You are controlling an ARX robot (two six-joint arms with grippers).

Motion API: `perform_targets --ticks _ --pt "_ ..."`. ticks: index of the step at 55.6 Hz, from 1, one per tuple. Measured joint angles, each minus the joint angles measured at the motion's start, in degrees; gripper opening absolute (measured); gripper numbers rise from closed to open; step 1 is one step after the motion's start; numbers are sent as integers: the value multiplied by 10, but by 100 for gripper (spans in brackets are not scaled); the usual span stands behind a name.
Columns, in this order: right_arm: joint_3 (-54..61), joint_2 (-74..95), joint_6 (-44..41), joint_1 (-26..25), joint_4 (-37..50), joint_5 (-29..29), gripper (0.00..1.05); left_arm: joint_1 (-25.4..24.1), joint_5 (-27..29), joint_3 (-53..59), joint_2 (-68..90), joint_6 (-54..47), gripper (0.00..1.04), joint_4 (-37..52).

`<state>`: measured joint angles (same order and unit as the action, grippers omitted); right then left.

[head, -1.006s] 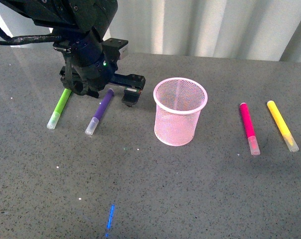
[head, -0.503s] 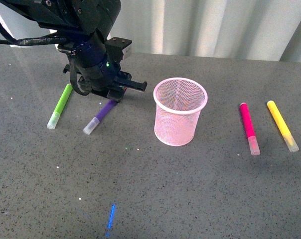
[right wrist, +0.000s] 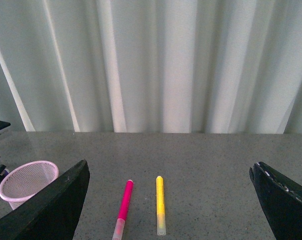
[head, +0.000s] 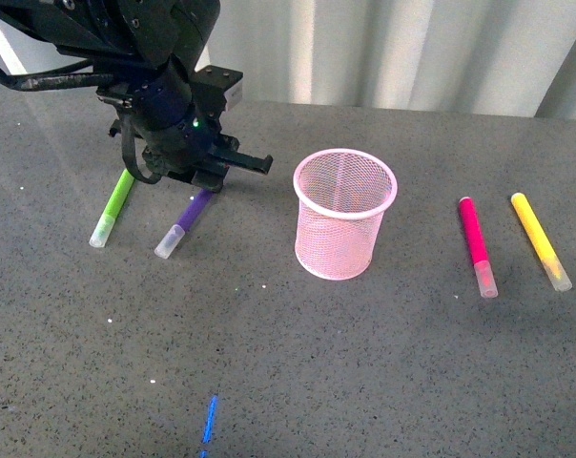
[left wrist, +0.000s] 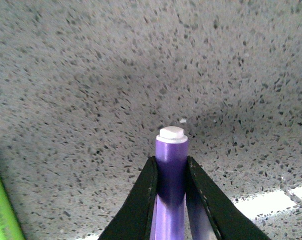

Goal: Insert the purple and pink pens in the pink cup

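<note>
Front view: high on body, angled down across grey speckled table [head: 383, 382] toward pale pleated curtain [head: 412, 48]. Left wrist view: very close to tabletop, dark purple plastic pen [left wrist: 171, 190] in foreground. Right wrist view: raised, farther back, level toward curtain; shares round pale pink wire-mesh cup [right wrist: 26, 187] and magenta-pink pen [right wrist: 124, 202] with front view.

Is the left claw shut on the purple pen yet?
Yes, the left claw is shut: its fingers press against both sides of the purple pen barrel.

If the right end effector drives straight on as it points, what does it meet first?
Nothing close. The right end effector is open; the pink pen and yellow pen lie ahead on the table, likely below its line. Depth is unclear.
</note>
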<state>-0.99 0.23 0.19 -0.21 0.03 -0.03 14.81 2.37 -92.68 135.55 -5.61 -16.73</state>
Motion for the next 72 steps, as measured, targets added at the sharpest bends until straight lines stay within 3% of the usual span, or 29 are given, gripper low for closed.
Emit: perform_targets --ticks 14,28,37,48,57,72 --pt "0 0 0 0 0 0 98 -22 -8 17 -76 0 13 57" --pt "0 0 0 0 0 0 98 -33 -14 132 -249 68 13 317" --pt "0 0 0 0 0 0 98 8 10 258 -348 158 13 514" --pt "0 0 0 0 0 0 98 81 39 364 -362 220 13 673" --pt "0 0 0 0 0 0 98 121 70 391 -328 244 13 749" --pt "0 0 0 0 0 0 98 149 99 387 -214 267 13 814"
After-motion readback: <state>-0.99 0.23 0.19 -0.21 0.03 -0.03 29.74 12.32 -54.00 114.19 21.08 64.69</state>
